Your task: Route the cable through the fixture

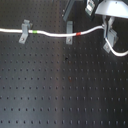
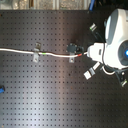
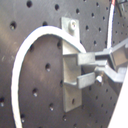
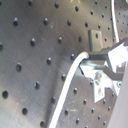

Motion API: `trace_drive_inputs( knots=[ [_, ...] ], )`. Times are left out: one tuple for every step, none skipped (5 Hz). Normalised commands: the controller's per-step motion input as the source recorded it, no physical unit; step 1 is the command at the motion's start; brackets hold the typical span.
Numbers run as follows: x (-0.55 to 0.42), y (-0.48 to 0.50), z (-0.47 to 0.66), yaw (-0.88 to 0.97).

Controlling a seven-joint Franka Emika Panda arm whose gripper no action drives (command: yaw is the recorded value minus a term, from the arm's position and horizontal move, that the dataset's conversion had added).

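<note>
The white cable point(image 1: 52, 34) runs from the first exterior view's left through a grey fixture clip point(image 1: 23, 32), past its green band point(image 1: 36, 31), through a second clip point(image 1: 69, 33) and past its red band point(image 1: 80, 35). It then rises to my gripper point(image 1: 105, 25). Beyond the gripper it curves down past a third clip point(image 1: 109, 41) to the right edge. The gripper looks shut on the cable point(image 4: 70, 82) just beside that clip point(image 3: 70, 65). In the first wrist view the cable point(image 3: 27, 55) loops around the clip. The arm point(image 2: 116, 37) hides the fingertips in the second exterior view.
Everything sits on a black perforated board point(image 1: 60, 90). A small blue object point(image 2: 1, 89) lies at the second exterior view's left edge. Dark hardware point(image 1: 70, 10) on the arm hangs over the board, near the second clip.
</note>
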Motion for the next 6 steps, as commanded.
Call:
trace_drive_inputs(
  knots=[
    [-0.048,0.006,-0.1,-0.04],
    [-0.234,0.051,-0.31,-0.08],
    [-0.215,0.056,-0.3,-0.03],
    [-0.193,0.073,-0.23,0.0],
    [-0.222,0.081,-0.19,0.0],
    [-0.219,0.063,-0.19,-0.04]
  ],
)
